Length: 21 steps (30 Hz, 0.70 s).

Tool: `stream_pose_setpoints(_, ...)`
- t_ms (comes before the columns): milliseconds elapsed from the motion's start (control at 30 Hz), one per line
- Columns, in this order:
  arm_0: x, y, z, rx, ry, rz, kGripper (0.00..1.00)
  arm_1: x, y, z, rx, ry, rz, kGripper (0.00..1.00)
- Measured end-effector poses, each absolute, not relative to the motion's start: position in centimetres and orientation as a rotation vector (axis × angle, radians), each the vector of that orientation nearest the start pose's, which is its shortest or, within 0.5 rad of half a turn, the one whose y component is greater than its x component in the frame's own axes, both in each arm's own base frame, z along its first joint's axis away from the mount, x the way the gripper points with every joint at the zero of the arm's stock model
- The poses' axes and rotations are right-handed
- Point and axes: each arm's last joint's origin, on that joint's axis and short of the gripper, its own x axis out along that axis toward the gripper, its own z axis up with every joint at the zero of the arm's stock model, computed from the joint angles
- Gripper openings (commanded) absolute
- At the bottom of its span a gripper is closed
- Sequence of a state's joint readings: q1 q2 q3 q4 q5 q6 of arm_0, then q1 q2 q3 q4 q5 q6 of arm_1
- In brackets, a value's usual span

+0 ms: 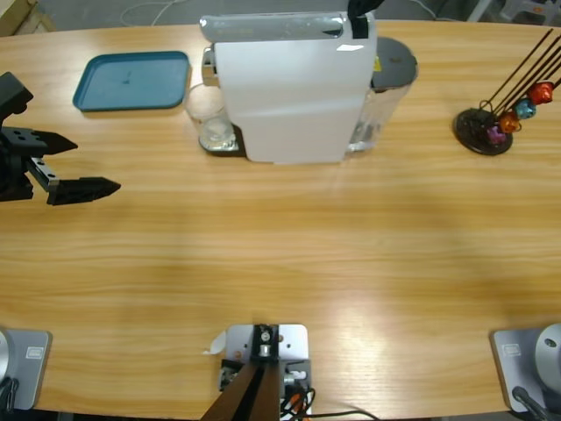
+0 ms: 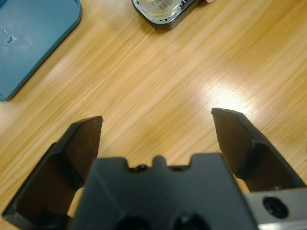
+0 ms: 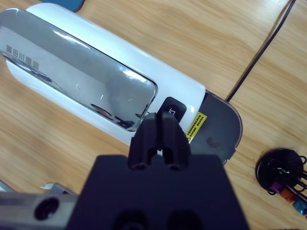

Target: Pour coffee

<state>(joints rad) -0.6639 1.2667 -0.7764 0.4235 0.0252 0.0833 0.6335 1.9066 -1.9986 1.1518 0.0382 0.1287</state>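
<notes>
We start w/ the table, a long wooden top carrying everything. Biggest thing on it is the white coffee machine at top middle, chrome lid on top, grey water tank at its far-right side. Next the blue tray, upper left, bare as far as we see. Then the left gripper at the left edge, jaws spread wide & holding nothing, hovering over bare wood well apart from the machine; its wrist view looks toward the glass near the top edge. The right gripper sits directly above the machine's top, jaws clenched together w/ nothing between them, tip just by the black button; whether it touches, we can't tell. Capsule stand at far right, coloured capsules on wire stems. Smallest: the glass on the drip tray at the machine's left front, w/ no coffee showing inside. Our read: no coffee brewed yet, glass not yet picked up, so grasping, lifting & pouring are all left.
</notes>
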Motion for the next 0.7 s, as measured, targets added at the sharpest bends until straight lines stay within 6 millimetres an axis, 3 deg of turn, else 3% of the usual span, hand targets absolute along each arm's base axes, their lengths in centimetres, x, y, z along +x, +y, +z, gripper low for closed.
stream_pose_setpoints(633, 15.16, -11.7, 28.75, 0.393, 0.863, -0.63, 0.996, 31.91, 22.33, 40.22, -0.119, 1.088, 0.579, 0.019)
stream_pose_setpoints(700, 15.22, -11.75, 28.7, 0.394, 0.864, -0.63, 0.996, 31.88, 22.33, 40.59, -0.128, 1.073, 0.584, 0.749)
